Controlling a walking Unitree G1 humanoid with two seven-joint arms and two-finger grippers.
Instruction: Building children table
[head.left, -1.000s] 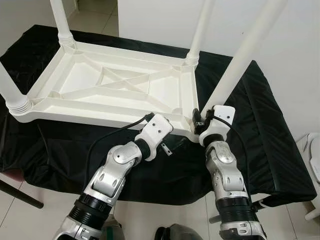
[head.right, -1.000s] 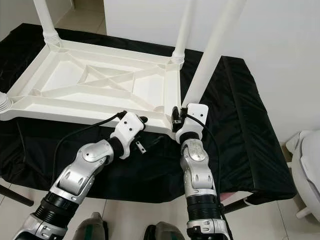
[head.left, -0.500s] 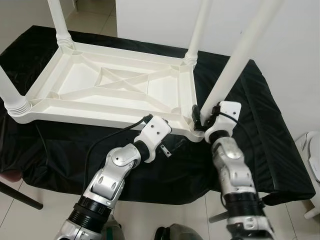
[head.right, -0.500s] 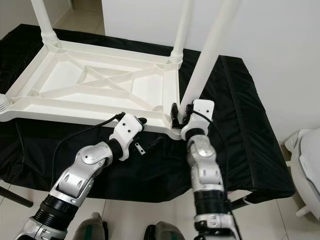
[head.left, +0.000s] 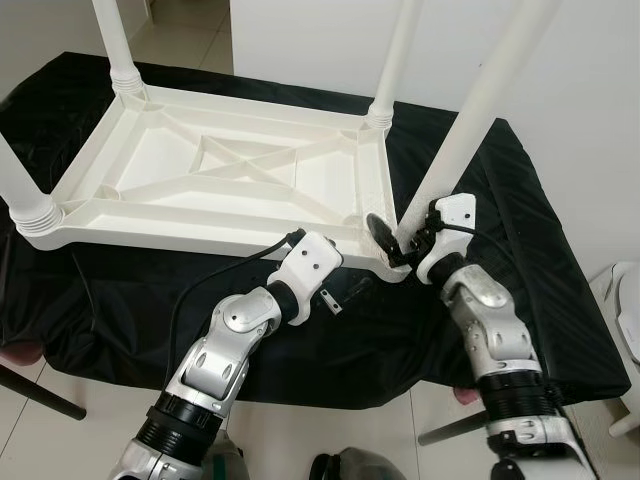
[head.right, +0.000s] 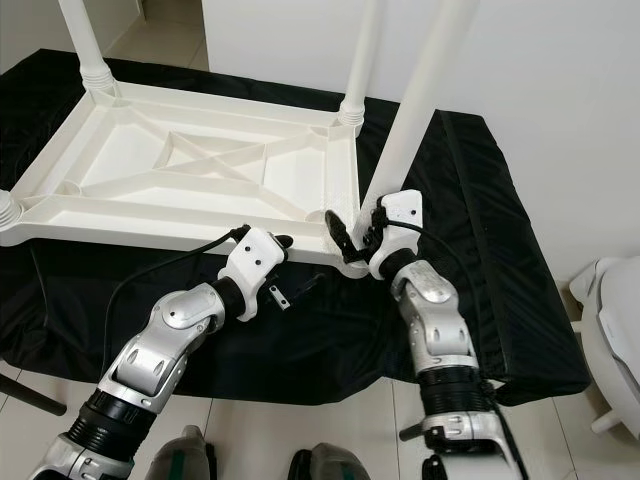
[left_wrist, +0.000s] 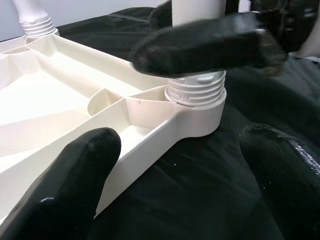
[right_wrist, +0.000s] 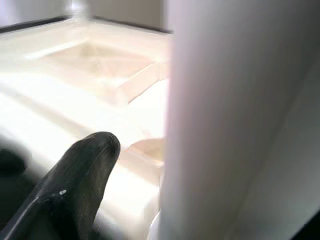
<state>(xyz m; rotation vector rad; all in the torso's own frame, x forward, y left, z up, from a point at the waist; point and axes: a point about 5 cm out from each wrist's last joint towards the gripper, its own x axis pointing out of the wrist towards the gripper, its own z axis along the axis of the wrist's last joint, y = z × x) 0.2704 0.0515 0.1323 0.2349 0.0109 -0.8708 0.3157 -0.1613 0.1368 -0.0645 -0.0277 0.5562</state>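
Note:
A white plastic children's table (head.left: 215, 230) lies upside down on a black cloth, with four white legs standing up from its corners. My right gripper (head.left: 393, 235) is at the base of the near right leg (head.left: 470, 120), open around it just above the threaded collar (left_wrist: 196, 87). One of its fingers (left_wrist: 200, 47) crosses the front of the leg. My left gripper (head.left: 350, 275) hovers open beside that same corner, fingers (left_wrist: 85, 165) spread wide, holding nothing.
The black cloth (head.left: 520, 280) covers the whole work surface and hangs over its front edge. A white wall rises close behind the table. A white object (head.left: 628, 300) stands on the floor at the far right. A dark bar (head.left: 40, 392) crosses the tiles at lower left.
My right wrist has turned around the base of the near right leg and the forearm has swung out to the right. The leg stands slightly more upright. The left arm has barely moved.

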